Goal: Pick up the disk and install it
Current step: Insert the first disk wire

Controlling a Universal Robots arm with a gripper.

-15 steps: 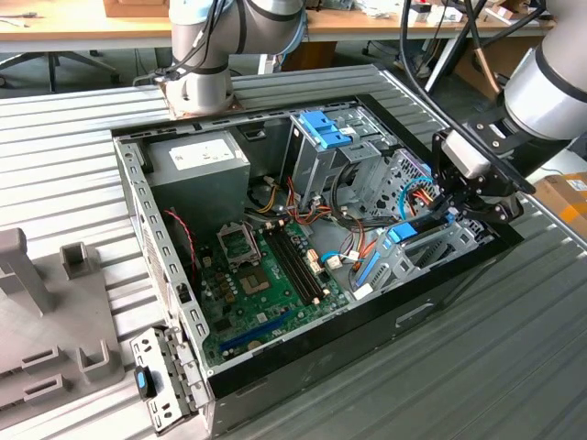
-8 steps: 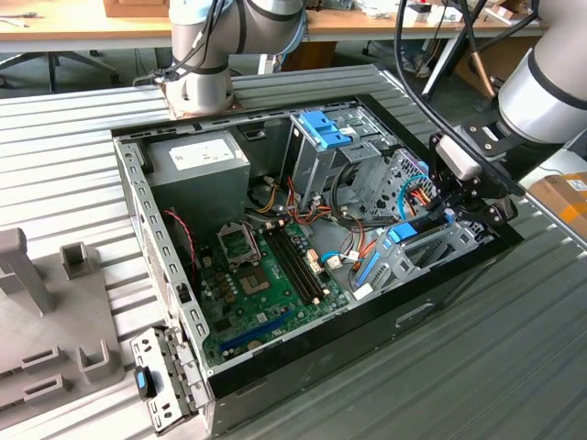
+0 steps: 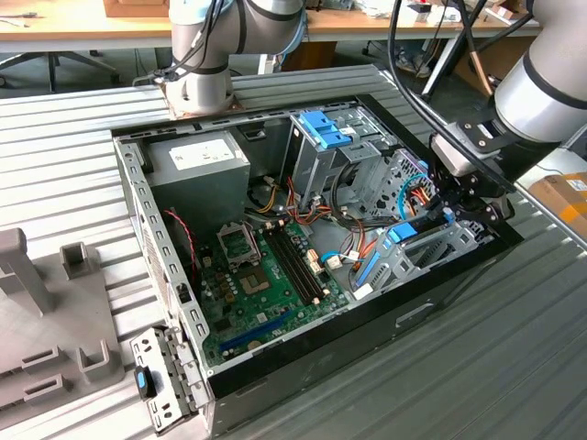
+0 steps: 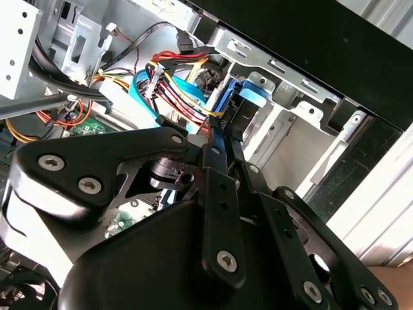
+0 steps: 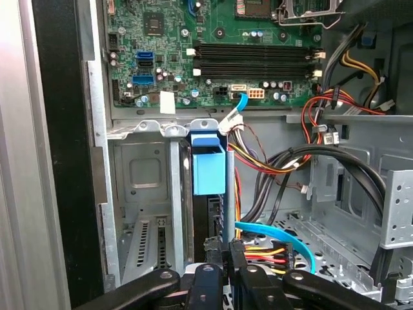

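Observation:
The disk (image 3: 401, 234) stands on edge in the metal bay at the case's front corner, on the exterior view's right. Its bright blue carrier frame (image 5: 208, 169) shows above the bay's rail. In both wrist views my gripper (image 5: 222, 253) sits over the disk's far end, its black fingers drawn close on either side of the thin body. The second wrist view has the fingertips (image 4: 218, 132) meeting just beside the blue frame (image 4: 248, 103). From the exterior view my gripper (image 3: 447, 218) reaches down inside the case wall.
Red, yellow and blue cables (image 5: 271, 248) crowd right beside the fingers. A tall grey cage with a blue latch (image 3: 323, 128) stands mid-case, the power supply (image 3: 197, 160) behind, the motherboard (image 3: 266, 275) in front. A loose bracket (image 3: 160, 380) and grey fixture (image 3: 37, 302) lie outside.

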